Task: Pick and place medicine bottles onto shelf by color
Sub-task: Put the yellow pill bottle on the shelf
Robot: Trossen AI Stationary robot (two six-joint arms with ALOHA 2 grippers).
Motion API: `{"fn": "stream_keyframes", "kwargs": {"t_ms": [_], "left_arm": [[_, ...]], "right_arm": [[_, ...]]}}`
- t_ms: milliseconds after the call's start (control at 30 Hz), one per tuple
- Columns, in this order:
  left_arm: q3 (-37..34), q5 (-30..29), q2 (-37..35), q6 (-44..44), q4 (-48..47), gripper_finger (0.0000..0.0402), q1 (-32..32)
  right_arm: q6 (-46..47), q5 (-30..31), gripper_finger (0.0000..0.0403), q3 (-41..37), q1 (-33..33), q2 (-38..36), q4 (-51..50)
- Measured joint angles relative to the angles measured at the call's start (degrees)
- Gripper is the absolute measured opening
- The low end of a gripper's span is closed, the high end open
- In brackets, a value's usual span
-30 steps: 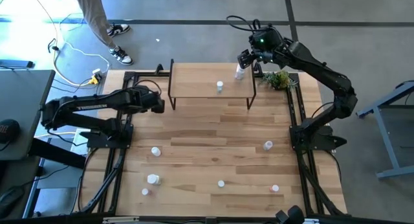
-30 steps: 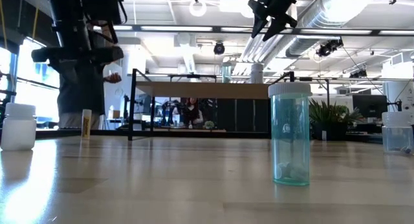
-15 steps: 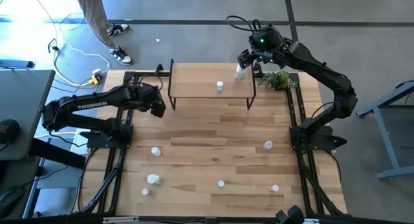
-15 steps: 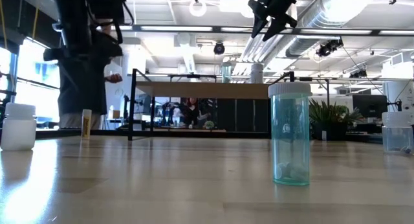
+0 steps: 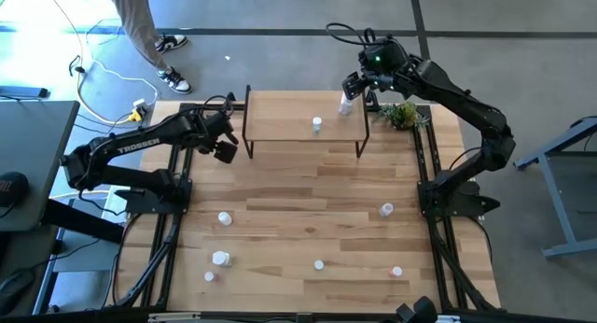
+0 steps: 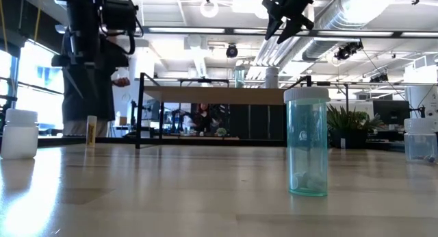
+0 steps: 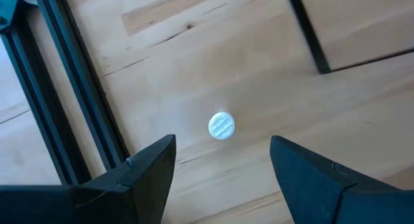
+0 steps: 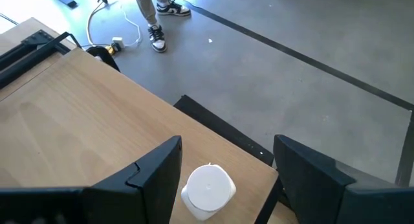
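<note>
Looking past the left hand (image 7: 223, 160), we see a small white-capped bottle (image 7: 221, 126) standing upright on the counter (image 5: 308, 188), almost directly beneath the gap between the two dark fingers, its long axis vertical, so that only the round cap faces us. That alignment is what the coming move turns on: the bottle lies straight down from this hand, near the shelf's (image 5: 289, 113) black leg on the counter's left side. The hand is partly open and holds nothing; the left arm reaches forward toward the shelf's left end, wrist pointed down at the counter.

The right hand (image 8: 220, 160) hangs at the shelf's far right end, also partly open, with a second white-capped bottle (image 8: 207, 190) standing between and below its fingers on the shelf board; it appears free of both fingers, though the wrist view leaves contact hard to judge. One more bottle (image 5: 317, 124) stands mid-shelf. The remaining bottles (image 5: 221, 259) sit scattered over the near half of the counter, well apart from either hand; the teal one (image 6: 306, 142) stands closest to the low camera.
</note>
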Motion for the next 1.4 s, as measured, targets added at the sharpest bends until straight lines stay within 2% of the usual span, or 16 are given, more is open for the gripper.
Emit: {"fn": "stream_keyframes", "kwargs": {"t_ms": [367,600,1400], "left_arm": [[-0.02,-1.65,7.17,0.3,0.05,0.0243,0.01],[-0.02,-1.9,9.63,4.35,2.53,0.0243,0.04],[-0.07,1.55,15.98,9.12,3.18,0.0241,2.64]], "right_arm": [[0.17,0.02,0.0236,0.0,0.0,0.0,0.02],[0.17,0.04,0.0236,0.0,0.0,0.0,0.02],[0.15,0.07,0.0236,0.0,0.0,0.0,0.02]]}}
